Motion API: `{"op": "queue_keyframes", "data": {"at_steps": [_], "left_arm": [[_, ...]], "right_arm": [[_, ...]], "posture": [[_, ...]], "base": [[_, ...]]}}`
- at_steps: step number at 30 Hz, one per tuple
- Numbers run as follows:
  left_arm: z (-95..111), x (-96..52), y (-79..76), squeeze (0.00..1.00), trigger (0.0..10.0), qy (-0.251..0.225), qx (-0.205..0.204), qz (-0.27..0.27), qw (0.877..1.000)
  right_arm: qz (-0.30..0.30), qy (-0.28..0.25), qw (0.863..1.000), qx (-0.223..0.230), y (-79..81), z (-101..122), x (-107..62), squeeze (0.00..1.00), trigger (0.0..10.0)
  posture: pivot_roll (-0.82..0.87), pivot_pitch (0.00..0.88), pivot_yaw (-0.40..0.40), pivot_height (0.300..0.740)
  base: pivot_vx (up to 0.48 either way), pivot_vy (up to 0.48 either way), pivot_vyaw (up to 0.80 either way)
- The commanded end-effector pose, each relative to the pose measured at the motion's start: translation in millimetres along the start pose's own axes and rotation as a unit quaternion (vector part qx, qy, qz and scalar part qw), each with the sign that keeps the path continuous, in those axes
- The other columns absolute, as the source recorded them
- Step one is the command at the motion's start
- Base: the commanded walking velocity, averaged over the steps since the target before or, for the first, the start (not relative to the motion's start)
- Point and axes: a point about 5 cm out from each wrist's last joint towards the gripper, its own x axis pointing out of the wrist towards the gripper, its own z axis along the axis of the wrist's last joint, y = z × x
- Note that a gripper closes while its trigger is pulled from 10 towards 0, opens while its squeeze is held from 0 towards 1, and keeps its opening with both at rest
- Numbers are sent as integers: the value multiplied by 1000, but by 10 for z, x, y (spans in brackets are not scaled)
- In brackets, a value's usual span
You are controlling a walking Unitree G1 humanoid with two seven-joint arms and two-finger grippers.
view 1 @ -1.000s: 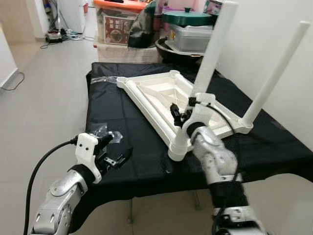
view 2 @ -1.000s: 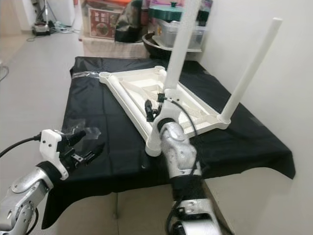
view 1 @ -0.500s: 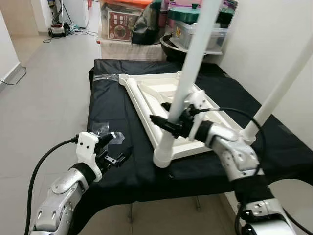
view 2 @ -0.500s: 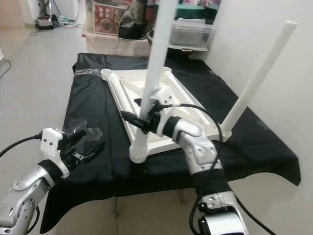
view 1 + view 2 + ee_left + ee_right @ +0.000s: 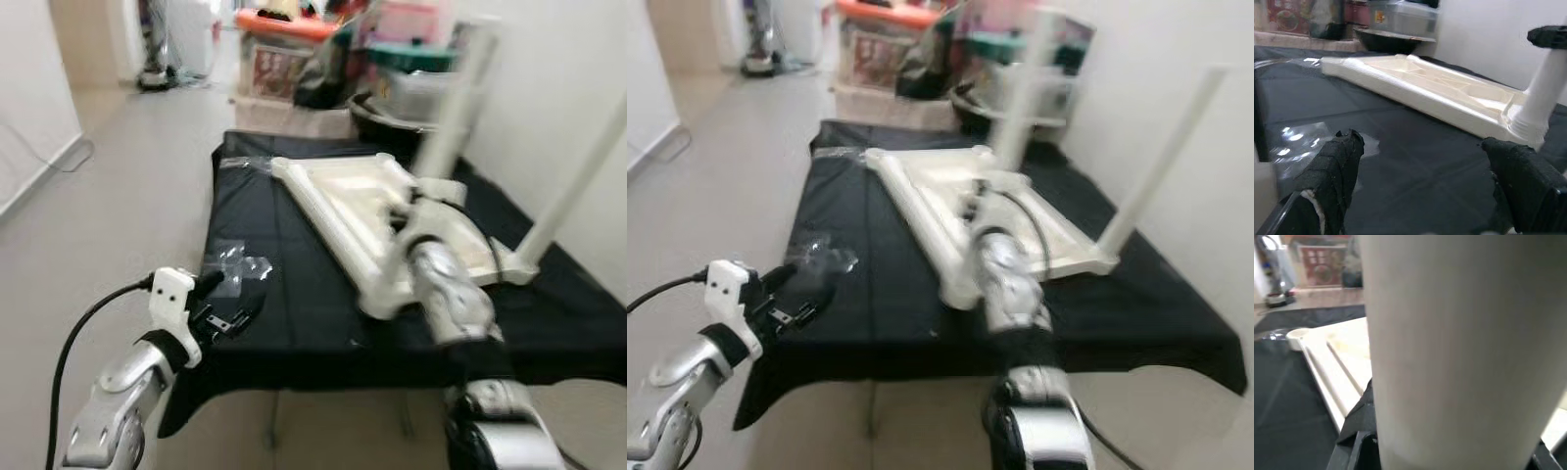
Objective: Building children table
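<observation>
Right gripper (image 5: 411, 201) fingers clamped around a white table leg (image 5: 458, 108) standing upright on the near corner of the upside-down white tabletop (image 5: 348, 201). The tabletop lies on the black-covered table (image 5: 294, 313). Left gripper (image 5: 227, 311) fingers (image 5: 1334, 169) spread wide and empty, hovering at the table's near-left edge beside a clear plastic bag (image 5: 238, 264).

Head views motion-blurred; right gripper (image 5: 409, 208) jaws indistinct; table leg (image 5: 1449, 347) cut off by frame edges.

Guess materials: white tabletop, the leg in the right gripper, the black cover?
Tabletop: likely moulded plastic, ribbed underside, soft sheen.
Leg: probably the same plastic, a smooth matte white tube.
Black cover: looks like fabric; it drapes over the edge.
</observation>
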Motion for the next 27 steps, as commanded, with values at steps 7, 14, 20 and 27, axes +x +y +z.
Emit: {"op": "queue_keyframes", "data": {"at_steps": [7, 14, 20, 27], "left_arm": [[6, 43, -57, 0, 10000, 6, 0, -22, 1000], [2, 55, -68, 0, 10000, 3, -2, -19, 1000], [-1, 88, -88, 0, 10000, 0, -3, -22, 1000], [-2, 99, -94, 0, 10000, -3, -5, -19, 1000]], "right_arm": [[135, 70, 988, -28, 463, -317, -283, 1000, 10000], [391, -30, 920, 19, 684, 209, -338, 0, 10000], [525, -54, 848, -44, 710, 297, -479, 0, 10000], [534, -25, 842, -72, 758, 175, -293, 0, 10000]], "posture": [[150, 0, -159, 740], [146, 0, -164, 740], [151, 0, -176, 740], [166, 0, -193, 740]], "base": [[0, 0, 0], [0, 0, 0], [0, 0, 0], [0, 0, 0]]}}
